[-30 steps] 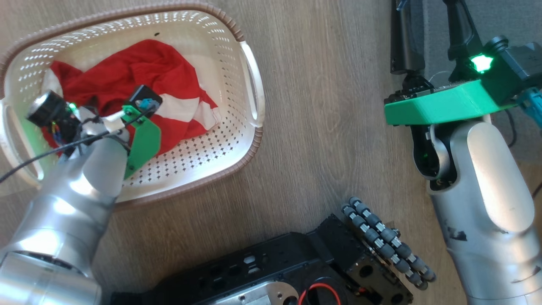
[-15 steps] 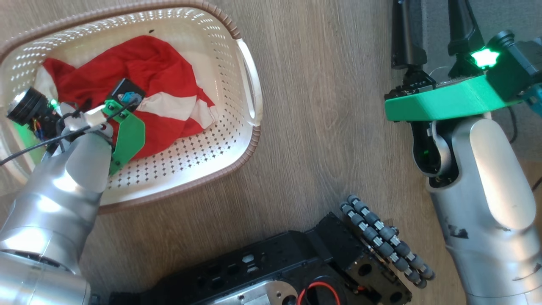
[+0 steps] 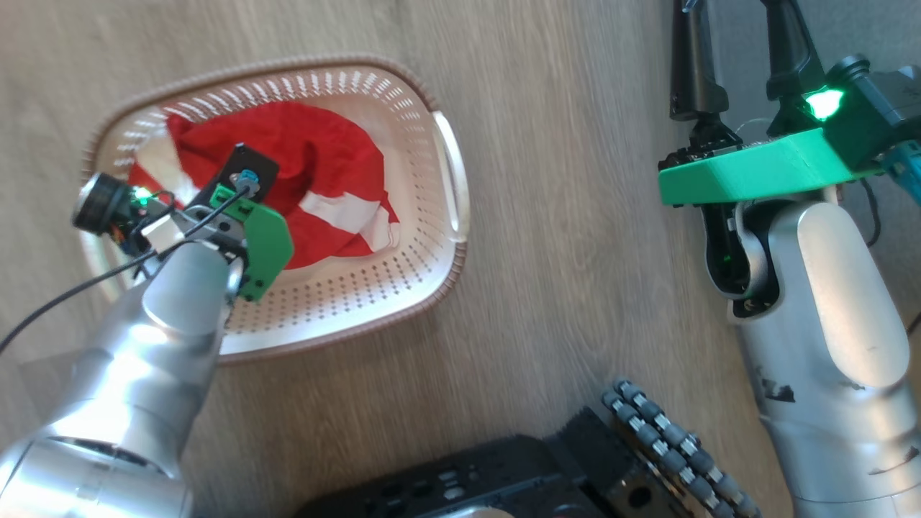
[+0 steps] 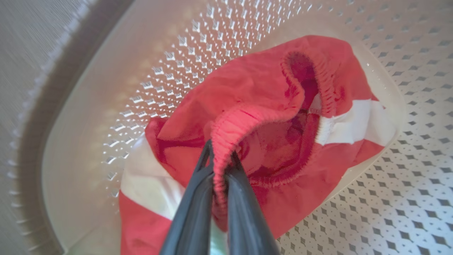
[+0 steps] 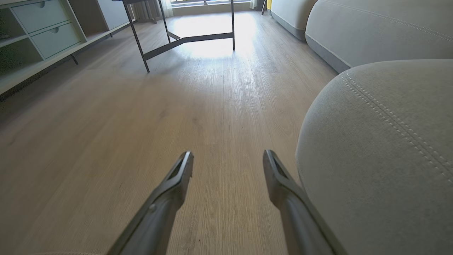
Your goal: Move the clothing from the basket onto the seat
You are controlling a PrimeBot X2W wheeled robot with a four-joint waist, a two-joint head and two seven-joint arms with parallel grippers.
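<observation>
The cream basket [image 3: 432, 273] with its brown rim stands on the wood floor at the left of the head view. Red clothing [image 3: 324, 165] with white stripes lies bunched inside it. In the left wrist view my left gripper [image 4: 222, 156] is shut on the gathered red elastic band of the clothing [image 4: 262, 88], above the perforated basket wall [image 4: 88, 106]. My right gripper [image 5: 228, 156] hangs open and holds nothing, low over the floor beside the rounded grey seat [image 5: 382, 141]. Its dark fingers [image 3: 694, 72] point up at the head view's top right.
My black wheeled base [image 3: 504, 482] with a roller wheel [image 3: 676, 446] sits at the bottom of the head view. Beyond the right gripper are a dark-legged table [image 5: 141, 53], a low drawer cabinet [image 5: 42, 32] and another grey sofa [image 5: 371, 28]. Bare floor lies between basket and seat.
The head camera has shifted, so the basket shows further right, lower and smaller. The red cloth is drawn up more tightly toward my left wrist. The right arm keeps its pose.
</observation>
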